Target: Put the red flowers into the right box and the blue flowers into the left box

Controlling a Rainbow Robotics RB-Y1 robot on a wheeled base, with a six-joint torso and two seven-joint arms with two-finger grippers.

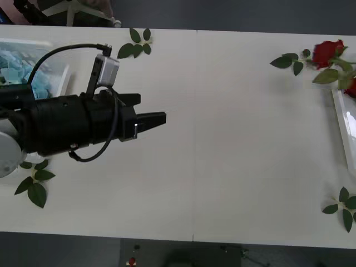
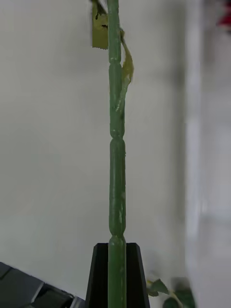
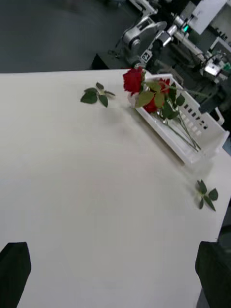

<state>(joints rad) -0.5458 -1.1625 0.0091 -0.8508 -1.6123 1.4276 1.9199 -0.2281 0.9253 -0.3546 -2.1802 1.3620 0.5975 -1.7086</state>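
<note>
the broad white table top [image 1: 222, 139] is seen stretching across the front view, with loose green leaf sprigs [image 1: 33, 181] scattered near its edges. at the robot's left, the shallow white slatted plastic basket [image 1: 62, 78] serving as the left box is partly hidden behind the left arm, and pale sky-blue fluffy flower clusters [image 1: 16, 64] are seen lying inside it, so the blue part of the task is judged to be done or nearly so. at the robot's right edge, the shallow white plastic tray [image 1: 344, 125] serving as the right box is cut off by the frame; in the left wrist view its slotted wall [image 3: 199, 120] is seen more fully, with deep red artificial roses [image 3: 154, 98] laid in it, stems along its length.

one red rose head [image 1: 327, 53] is seen raised over the far end of that tray, its leaves hanging beside it. this is judged to be the rose in hand, being brought down into the tray.

the black left gripper [image 1: 158, 118] is held out over the bare middle of the table, well apart from both boxes; its fingers [image 3: 14, 267] are spread wide at the corners of its wrist view and nothing is carried, so it is judged to be idle.

the right gripper [image 2: 116, 269] is pinched on the thin green knobbed stem [image 2: 115, 144] of a rose, which runs straight away from the black fingers [image 2: 98, 274]. the stem is gripped low, presumably so that the head leads into the tray.
</note>
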